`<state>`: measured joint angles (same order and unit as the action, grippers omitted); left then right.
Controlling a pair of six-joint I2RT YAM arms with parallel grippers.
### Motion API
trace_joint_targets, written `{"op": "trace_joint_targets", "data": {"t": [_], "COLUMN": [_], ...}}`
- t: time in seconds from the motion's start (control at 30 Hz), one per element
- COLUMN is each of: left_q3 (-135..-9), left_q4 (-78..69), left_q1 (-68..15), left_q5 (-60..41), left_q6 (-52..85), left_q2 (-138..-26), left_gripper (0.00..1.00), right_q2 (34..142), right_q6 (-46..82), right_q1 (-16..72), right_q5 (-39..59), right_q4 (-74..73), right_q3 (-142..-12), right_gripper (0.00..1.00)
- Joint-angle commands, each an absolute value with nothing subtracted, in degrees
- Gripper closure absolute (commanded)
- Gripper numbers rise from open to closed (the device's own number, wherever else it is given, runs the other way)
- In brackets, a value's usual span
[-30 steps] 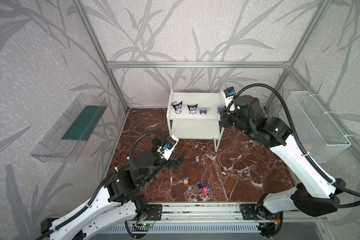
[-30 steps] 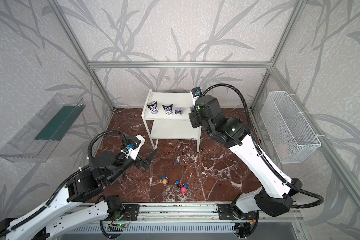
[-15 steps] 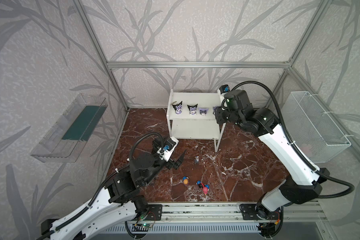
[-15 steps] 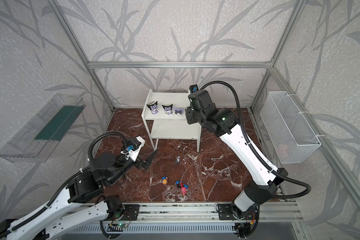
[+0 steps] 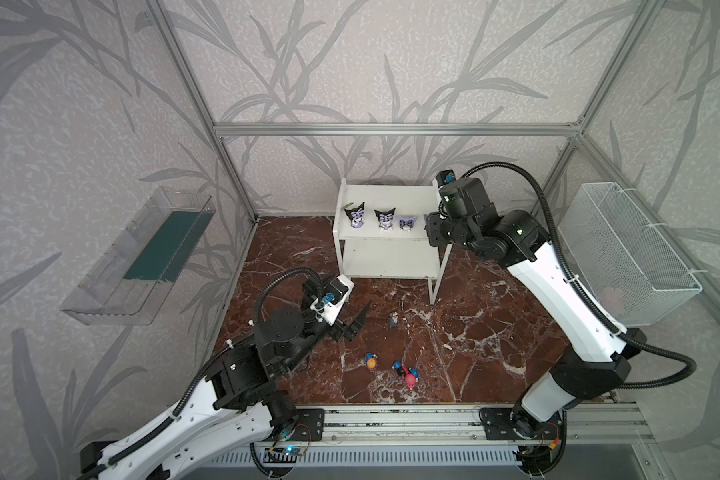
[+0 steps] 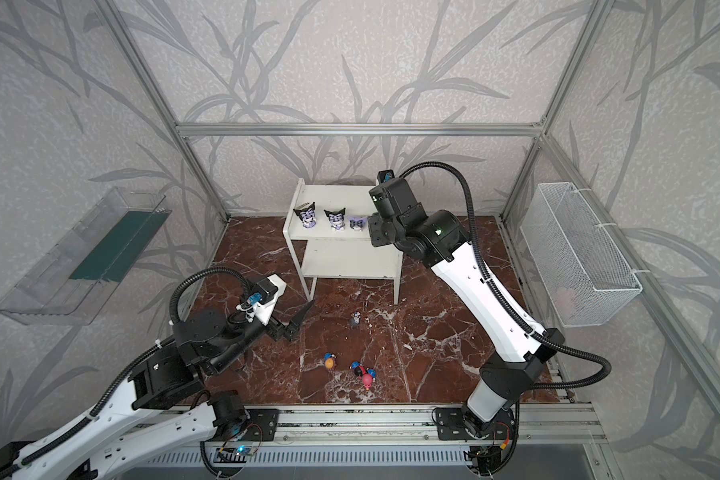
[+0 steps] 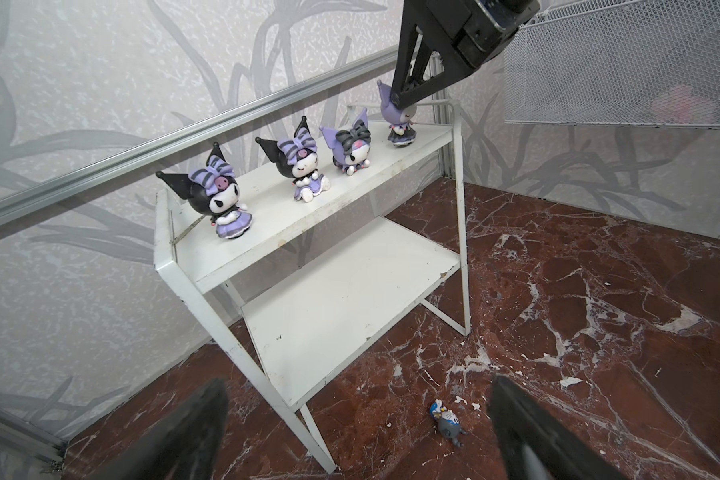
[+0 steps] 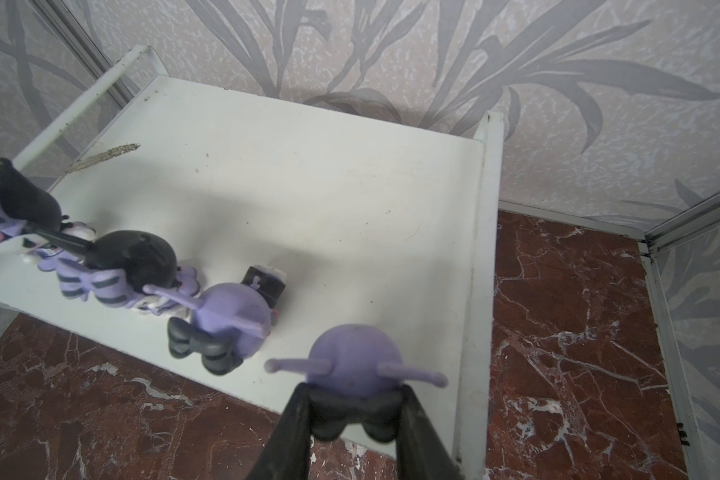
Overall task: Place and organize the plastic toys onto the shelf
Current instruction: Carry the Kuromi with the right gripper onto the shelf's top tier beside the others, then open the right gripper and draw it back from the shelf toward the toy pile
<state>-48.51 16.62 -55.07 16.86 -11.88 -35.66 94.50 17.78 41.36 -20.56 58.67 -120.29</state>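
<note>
Nearest, on the marble desk (image 5: 474,353): orange-headed toy (image 5: 372,360), pink-headed toy (image 5: 410,378). Farther in, grey-headed toy (image 5: 394,320), left pincer (image 5: 360,318) beside it, spread wide (holding nothing). Farthest, on the shelf (image 5: 385,195), top board: three eared figurines (image 5: 385,218) in a row, lavender figurine (image 8: 352,361) pinched by right pincer (image 8: 354,399).

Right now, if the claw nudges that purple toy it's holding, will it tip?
Probably easily: the purple toy has a big round head over a small base, so looks top-heavy. It seems stiff, unsquashed in the right claw. The shelf rail beside it might catch it.
</note>
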Motion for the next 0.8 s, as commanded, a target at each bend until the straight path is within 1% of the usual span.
{"op": "trace_joint_targets", "data": {"t": [0.0, 0.23, 0.57, 0.77], "left_q3": [-47.74, -47.55, -47.37, -47.25], "left_q4": [15.12, 15.05, 14.95, 14.77], "left_q1": [-55.27, -55.28, -55.29, -55.28], "left_q5": [16.52, 16.35, 16.12, 15.56], "left_q6": [-11.74, -11.65, -11.60, -11.51], "left_q2": [-34.87, -34.76, -34.58, -35.06], "left_gripper": [0.01, 0.01, 0.01, 0.01], "right_q2": [95.26, 96.89, 96.97, 94.58], "right_q6": [18.30, 17.84, 17.36, 16.23], "right_q1": [41.73, 42.26, 42.71, 43.04], "right_q5": [-21.64, -21.06, -22.00, -23.07], "right_q4": [59.70, 60.71, 61.75, 62.58], "right_q3": [-122.58, -124.84, -127.06, -126.08], "right_gripper": [0.71, 0.53, 0.48, 0.37]}}
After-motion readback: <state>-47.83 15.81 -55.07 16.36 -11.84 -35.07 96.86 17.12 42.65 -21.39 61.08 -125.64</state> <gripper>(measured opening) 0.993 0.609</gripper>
